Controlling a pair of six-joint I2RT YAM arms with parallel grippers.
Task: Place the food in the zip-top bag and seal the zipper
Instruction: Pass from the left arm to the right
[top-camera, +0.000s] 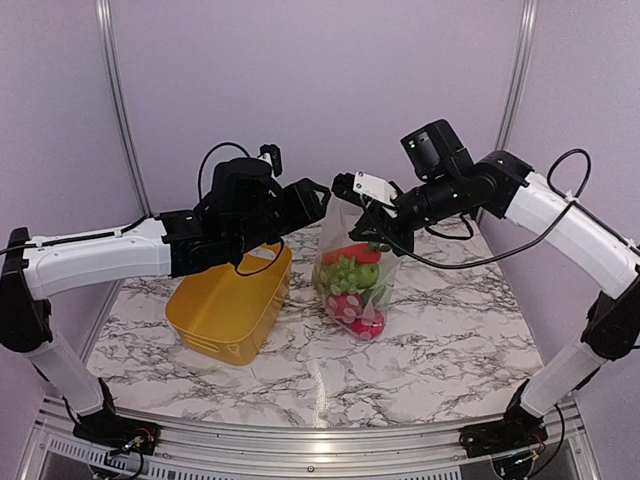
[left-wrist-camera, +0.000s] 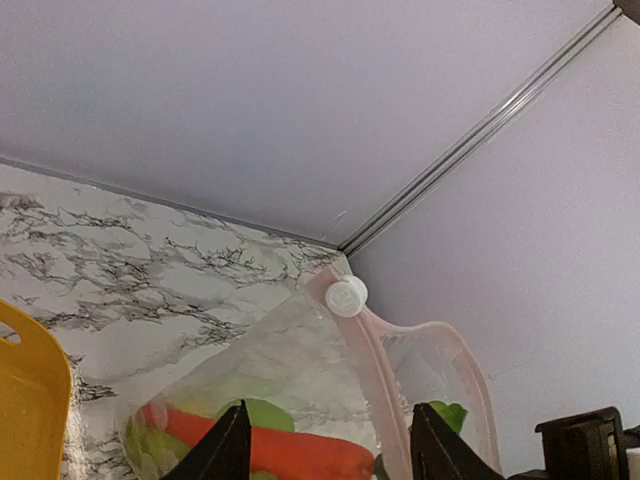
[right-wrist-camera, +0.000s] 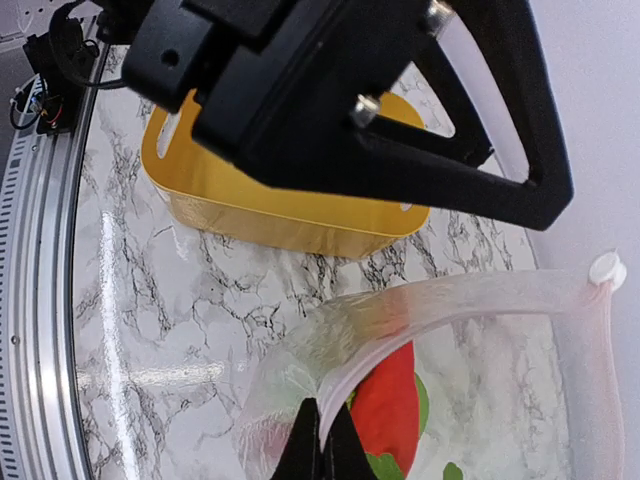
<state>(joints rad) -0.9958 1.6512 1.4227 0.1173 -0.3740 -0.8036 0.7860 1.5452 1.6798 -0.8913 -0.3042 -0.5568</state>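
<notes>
Zip-top bag (top-camera: 372, 290): clear and crinkly. It hangs just right of centre in the overhead view, held by the right claw, with the left claw open near its mouth.
Food (top-camera: 350, 272): all of it visible sits inside the bag. Green grapes are in the middle, an orange-red piece lies across the top, and pink-red pieces are at the bottom.
Zipper (right-wrist-camera: 450, 300): a pale pink strip. In the right wrist view it arcs from lower centre to the right edge. In the left wrist view its 2 sides spread apart, so the mouth is not sealed.
Slider (left-wrist-camera: 347, 296): a white knob at the far end of the strip.
Right gripper (right-wrist-camera: 322, 445): at the bottom centre of its own view, with fingertips pinched together on the near end of the zipper.
Left gripper (left-wrist-camera: 330, 450): fingers stand apart at the bottom of its own view. The strip and the bag wall show between them; contact cannot be told.
Yellow bin (top-camera: 230, 310): just left of the bag in the overhead view, under the left arm, apart from the bag.
Table (top-camera: 450, 340): white marble pattern with grey veins.
Walls (top-camera: 300, 80): plain pale purple, filling the upper part of the overhead view.
</notes>
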